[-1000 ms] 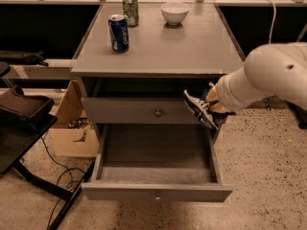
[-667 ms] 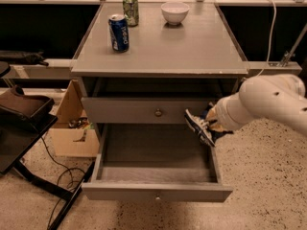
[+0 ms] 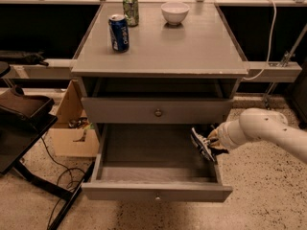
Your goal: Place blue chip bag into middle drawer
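- Grey cabinet with a flat grey worktop (image 3: pixel 187 47). Below it is an open gap, then a shut grey upper drawer front (image 3: pixel 120 110) with one small round metal knob (image 3: pixel 158 112).
- The wide, shallow grey middle drawer (image 3: pixel 144 150) is pulled well out. Its grey floor is bare, and its flat front faces the camera with a small round knob (image 3: pixel 157 196) at the centre.
- A white, rounded robot arm (image 3: pixel 264 128) reaches in from the right edge of the view, low down at the level of the open drawer.
- The two-finger gripper (image 3: pixel 209 146) is at the drawer's right side, just over the right wall and about halfway along its depth.
- The jaws are clenched on the small, glossy, dark blue chip bag (image 3: pixel 200 145) with white lettering.
- The bag hangs tilted from the gripper, its upper end toward the cabinet. It is inside the drawer's outline, against the right wall, and appears to be above the floor rather than lying on it.
- On the worktop, at the far left: a blue Pepsi can (image 3: pixel 118 32), upright. A green drinks can (image 3: pixel 130 9) stands upright just behind it.
- A white round bowl (image 3: pixel 174 12) sits at the far centre of the worktop, well apart from the cans.
- An open brown cardboard box (image 3: pixel 67 135) stands on the speckled floor, left of the cabinet.
- A white cable (image 3: pixel 268 42) loops down at the cabinet's right.
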Controlling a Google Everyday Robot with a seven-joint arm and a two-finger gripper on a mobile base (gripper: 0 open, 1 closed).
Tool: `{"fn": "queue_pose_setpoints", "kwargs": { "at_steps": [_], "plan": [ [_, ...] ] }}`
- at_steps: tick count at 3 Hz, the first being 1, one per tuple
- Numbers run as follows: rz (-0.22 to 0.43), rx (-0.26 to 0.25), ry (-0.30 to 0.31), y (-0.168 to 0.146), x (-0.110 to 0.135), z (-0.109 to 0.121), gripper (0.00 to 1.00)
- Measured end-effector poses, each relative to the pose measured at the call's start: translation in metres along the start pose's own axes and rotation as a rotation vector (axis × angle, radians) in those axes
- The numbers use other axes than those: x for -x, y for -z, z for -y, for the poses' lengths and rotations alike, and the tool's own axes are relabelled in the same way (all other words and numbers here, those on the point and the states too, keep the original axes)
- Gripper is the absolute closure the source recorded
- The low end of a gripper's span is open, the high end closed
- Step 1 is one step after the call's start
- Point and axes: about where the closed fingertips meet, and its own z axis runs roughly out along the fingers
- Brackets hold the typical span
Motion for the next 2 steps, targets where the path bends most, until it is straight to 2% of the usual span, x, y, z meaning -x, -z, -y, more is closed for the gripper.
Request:
{"fn": "queue_pose_setpoints", "kwargs": {
  "at_steps": [1, 2],
  "plan": [
    [0.064, 0.000, -0.032, -0.060, -0.011, -0.018, 1.00],
    [0.126, -0.018, 0.000, -0.084, 0.009, -0.021, 1.00]
  ]
}}
